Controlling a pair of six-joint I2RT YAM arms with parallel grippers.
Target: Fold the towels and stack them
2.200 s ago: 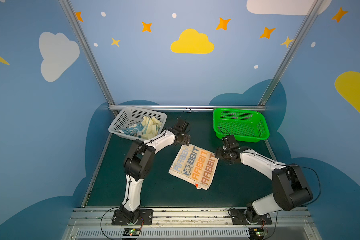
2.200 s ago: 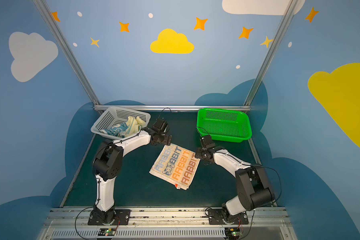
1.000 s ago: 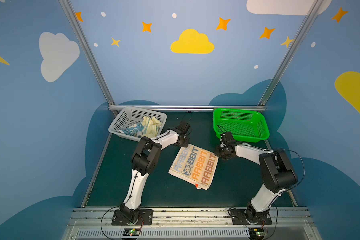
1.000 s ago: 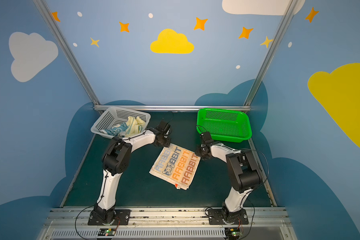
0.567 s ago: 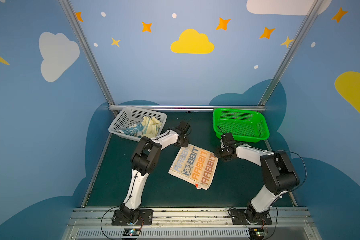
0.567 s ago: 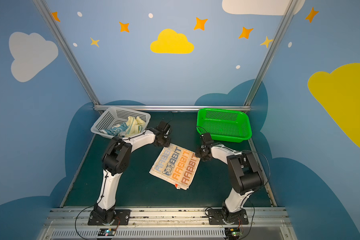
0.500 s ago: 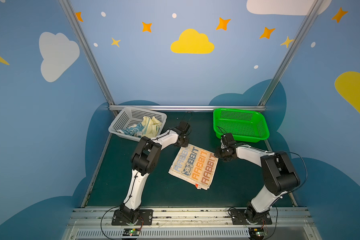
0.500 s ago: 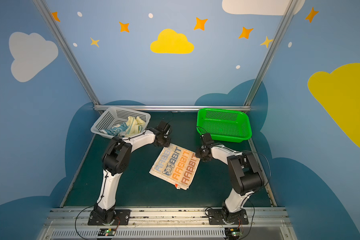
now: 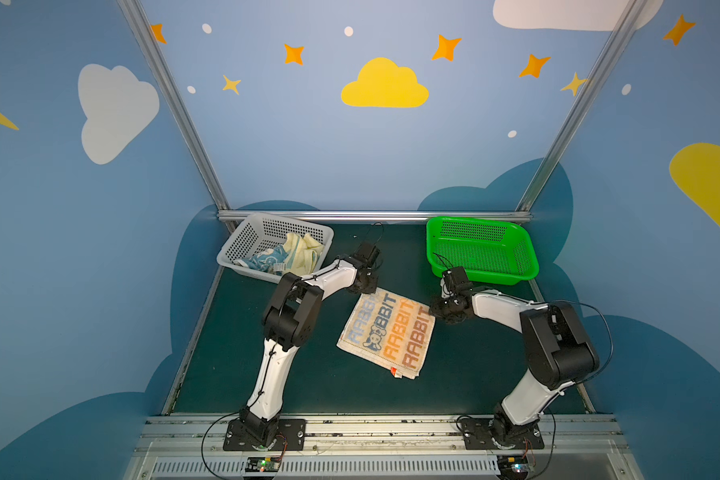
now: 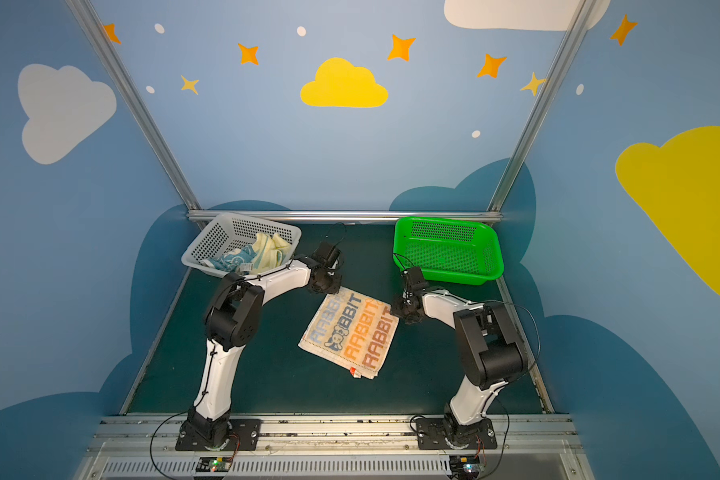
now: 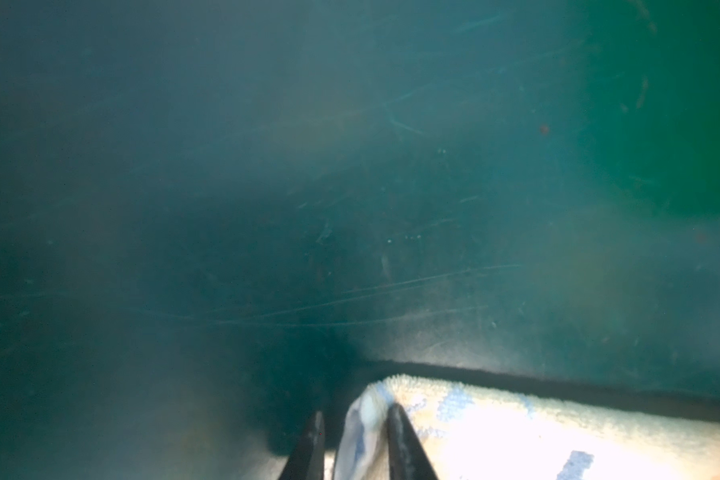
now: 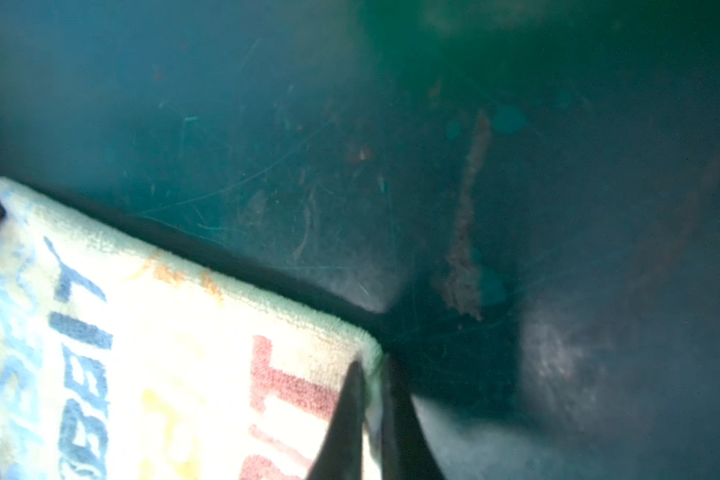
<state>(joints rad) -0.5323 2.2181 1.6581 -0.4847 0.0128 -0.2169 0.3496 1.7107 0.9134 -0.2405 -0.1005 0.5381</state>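
Sitting at ten o'clock on the dark green table mat [image 9: 233, 353], a grey perforated plastic basket [image 9: 246, 241] holds a crumpled pale yellow terry towel [image 9: 304, 249] and a blue-and-cream rabbit-outline towel [image 9: 262, 259]. The orange, blue and white striped "RABBIT" towel [image 9: 387, 328] lies flat at the mat's centre. The left gripper [image 11: 356, 411] is at its eleven o'clock corner, jaws drawn in narrowly on the bunched cloth. The right gripper [image 12: 371, 361] is at its two o'clock corner, jaws fully closed with the towel's edge pinched between them. A green perforated plastic basket [image 9: 524, 257] stands at two o'clock, near that gripper.
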